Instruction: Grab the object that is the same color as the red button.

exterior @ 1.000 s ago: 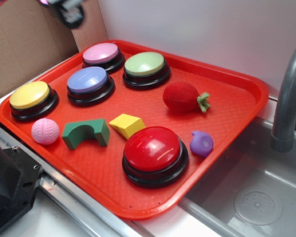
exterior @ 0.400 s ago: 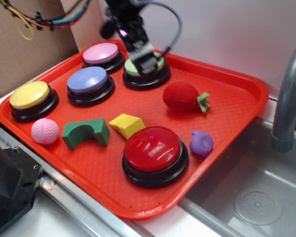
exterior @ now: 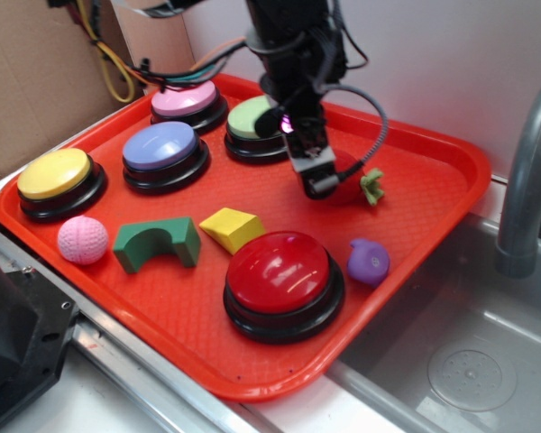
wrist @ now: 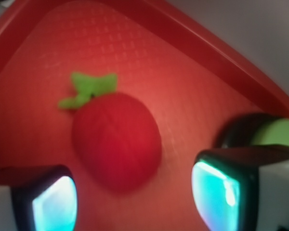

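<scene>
Strawberry pickup: approach stage

Tray (exterior: pixel 433 194), red: landmark for all items below; bears everything listed.

Red button (exterior: pixel 279 271), large glossy dome on black base: near tray's front edge. Colour reference only; not to be grabbed.

Gripper (exterior: pixel 317 185): poised over tray's middle, toward the back rim. Jaws spread wide, holding nothing; fingertips (wrist: pixel 53 202) apart from the toy on either side in wrist view.

Strawberry toy (wrist: pixel 116 139), small, fuzzy, red, green stem (wrist: pixel 89 89): on tray floor, mid-tray toward the back rim, partly hidden behind gripper in exterior view.

Handling advice: centre jaws across the plump body, stem left clear; descend straight until pads flank the widest part; close gently, plush likely to compress. Green button (exterior: pixel 252 117) close behind; avoid brushing it.
</scene>
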